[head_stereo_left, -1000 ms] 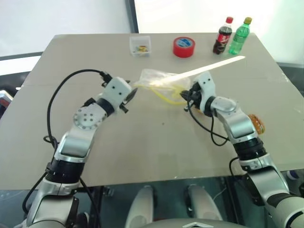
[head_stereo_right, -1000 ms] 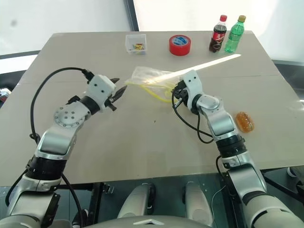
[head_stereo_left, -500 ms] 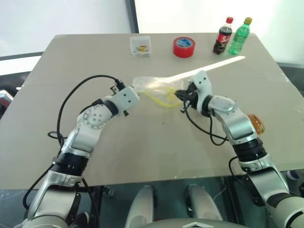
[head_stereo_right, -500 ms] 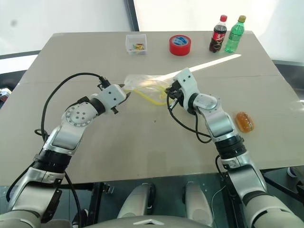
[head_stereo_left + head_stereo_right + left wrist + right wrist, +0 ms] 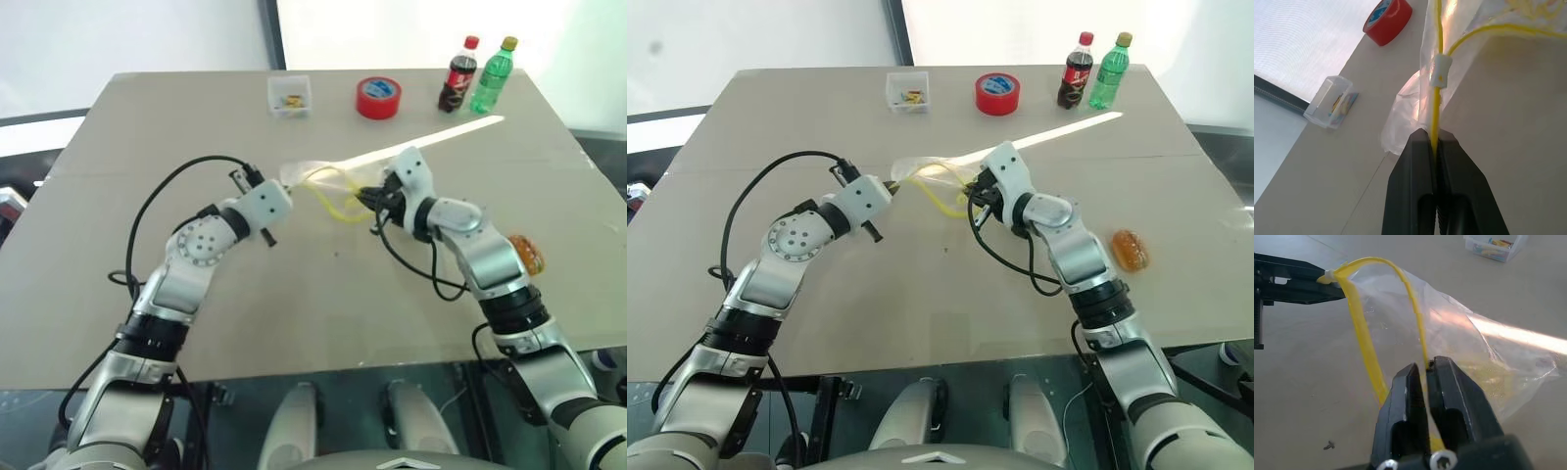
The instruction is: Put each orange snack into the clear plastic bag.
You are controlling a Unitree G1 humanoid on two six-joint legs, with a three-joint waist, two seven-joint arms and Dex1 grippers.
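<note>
Two arms meet over the middle of the tan table (image 5: pixel 294 323), and between them hangs the clear plastic bag (image 5: pixel 312 173), just above centre in the head views. The step in hand looks like opening the bag's mouth: each gripper has hold of the yellow seal strip (image 5: pixel 1362 345), and the strip bows into a loop between them, so the mouth gapes a little.

The left arm comes up from the lower left, elbow bent, its forearm running toward the centre. The left gripper (image 5: pixel 1435 147) is clamped tight on the seal strip, its jaws pressed together with the yellow edge running straight out from between them. The right arm rises from the lower right and angles in toward the left. The right gripper (image 5: pixel 1426 377) pinches the other side of the strip with its jaws narrow, a sliver of gap between them where the yellow band passes.

One orange snack (image 5: pixel 1131 250) lies on the table at right of centre, beside the right forearm and well apart from the bag; I cannot tell where the second one is, nor whether anything sits inside the bag.

Next, I judge, one gripper must keep the mouth open while the other lets go and fetches that snack.
</note>
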